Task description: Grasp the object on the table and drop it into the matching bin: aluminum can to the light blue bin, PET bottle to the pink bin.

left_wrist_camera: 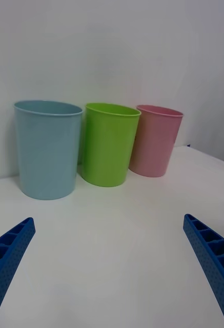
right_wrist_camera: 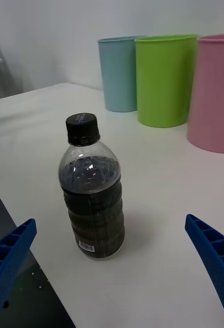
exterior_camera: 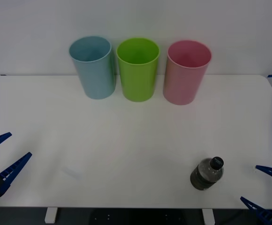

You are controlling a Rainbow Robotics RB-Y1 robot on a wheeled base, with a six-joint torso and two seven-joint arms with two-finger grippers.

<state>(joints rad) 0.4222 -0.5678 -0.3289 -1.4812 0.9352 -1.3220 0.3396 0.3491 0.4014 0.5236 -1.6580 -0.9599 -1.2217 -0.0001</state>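
Standing upright near the right gripper point(exterior_camera: 262, 186), jaws spread wide, the PET bottle point(right_wrist_camera: 92, 197) looks mostly full, bottom-heavy and slick; I'd clamp its ribbed mid-body; left gripper point(exterior_camera: 1, 157) idle, also spread.

Each pincer carried two bright blue fingers, long and tapering to pointed tips. The left pincer point(exterior_camera: 3, 151) showed ribbed fingers point(left_wrist_camera: 9, 253) with open cells along the sides, joined to a black base. The right pincer point(exterior_camera: 263, 186) matched it, its fingers point(right_wrist_camera: 214, 256) likewise ribbed.
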